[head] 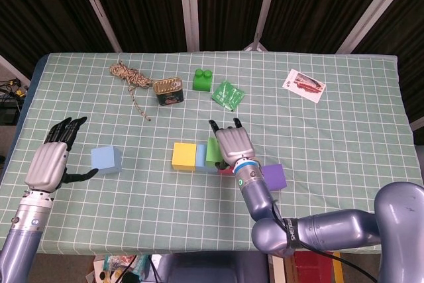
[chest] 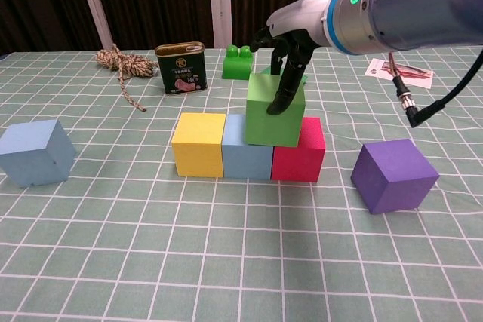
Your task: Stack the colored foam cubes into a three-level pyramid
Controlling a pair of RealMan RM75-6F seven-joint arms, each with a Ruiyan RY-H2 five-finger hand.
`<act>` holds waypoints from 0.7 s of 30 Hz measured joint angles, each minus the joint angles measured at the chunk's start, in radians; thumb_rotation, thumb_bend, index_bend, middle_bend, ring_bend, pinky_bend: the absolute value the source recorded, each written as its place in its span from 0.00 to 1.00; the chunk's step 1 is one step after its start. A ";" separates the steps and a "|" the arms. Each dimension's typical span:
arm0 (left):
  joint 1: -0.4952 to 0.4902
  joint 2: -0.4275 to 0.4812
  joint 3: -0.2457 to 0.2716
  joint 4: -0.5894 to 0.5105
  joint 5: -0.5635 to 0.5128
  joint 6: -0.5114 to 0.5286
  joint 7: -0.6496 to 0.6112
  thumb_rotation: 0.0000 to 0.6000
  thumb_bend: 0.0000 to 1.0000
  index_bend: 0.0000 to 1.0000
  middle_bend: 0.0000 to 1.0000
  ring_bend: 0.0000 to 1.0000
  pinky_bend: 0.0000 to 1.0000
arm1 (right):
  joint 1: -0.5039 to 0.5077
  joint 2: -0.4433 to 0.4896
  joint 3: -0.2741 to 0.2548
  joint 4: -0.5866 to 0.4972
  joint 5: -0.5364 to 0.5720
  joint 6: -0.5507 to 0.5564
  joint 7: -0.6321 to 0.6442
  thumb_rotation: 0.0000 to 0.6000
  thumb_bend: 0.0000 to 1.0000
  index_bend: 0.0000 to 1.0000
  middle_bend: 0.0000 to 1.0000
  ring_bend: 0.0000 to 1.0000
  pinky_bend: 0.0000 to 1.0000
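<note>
Checked green tablecloth point(chest: 226, 262) carried a yellow-blue-red cube row point(chest: 247, 146); atop its blue-red seam a green cube point(chest: 266, 117) sat square, right hand point(chest: 285, 50) fingers apparently pinching it.

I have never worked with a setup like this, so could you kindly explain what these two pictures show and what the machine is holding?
This is a two-armed robot with human-like hands, steered remotely by a person. One picture looks down from its head, the other looks forward from its chest. On the checked tablecloth, a yellow cube, a blue cube and a red cube stand in a row. The right hand holds a green cube on top of the blue and red ones. The left hand hangs open near another light blue cube. A purple cube waits nearby. A tin, rope and small packets lie behind.
</note>
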 measured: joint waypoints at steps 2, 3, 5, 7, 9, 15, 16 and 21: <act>0.000 0.000 0.000 0.000 0.000 0.000 0.000 1.00 0.06 0.04 0.09 0.01 0.05 | 0.000 0.001 0.001 0.000 0.001 0.000 0.000 1.00 0.25 0.05 0.50 0.31 0.00; 0.000 0.000 0.000 0.000 0.000 0.000 0.000 1.00 0.06 0.04 0.09 0.01 0.05 | 0.000 0.001 0.001 0.000 0.001 0.000 0.001 1.00 0.25 0.05 0.50 0.31 0.00; 0.000 0.000 0.001 -0.001 0.001 0.000 0.001 1.00 0.06 0.04 0.09 0.01 0.05 | -0.002 0.000 0.000 0.002 -0.003 0.000 0.002 1.00 0.25 0.05 0.50 0.31 0.00; 0.000 0.001 0.001 -0.002 0.003 0.000 0.001 1.00 0.06 0.04 0.09 0.01 0.05 | -0.003 0.000 -0.002 0.002 -0.005 0.000 0.002 1.00 0.25 0.05 0.50 0.31 0.00; 0.000 0.001 0.001 -0.002 0.003 0.000 0.000 1.00 0.06 0.04 0.09 0.01 0.05 | -0.003 0.000 -0.002 0.003 -0.006 0.000 0.003 1.00 0.25 0.05 0.50 0.31 0.00; -0.001 0.000 0.002 -0.003 0.003 -0.001 0.001 1.00 0.06 0.04 0.09 0.01 0.05 | -0.002 0.001 0.000 0.000 -0.007 0.002 0.001 1.00 0.25 0.05 0.50 0.31 0.00; -0.001 0.000 0.002 -0.003 0.003 -0.001 0.001 1.00 0.06 0.04 0.09 0.01 0.05 | -0.002 0.002 0.000 0.000 -0.008 0.002 0.000 1.00 0.25 0.05 0.50 0.31 0.00; -0.001 0.000 0.002 -0.003 0.003 -0.001 0.000 1.00 0.06 0.04 0.09 0.01 0.05 | -0.003 -0.001 -0.003 0.005 -0.007 0.001 0.000 1.00 0.25 0.05 0.50 0.31 0.00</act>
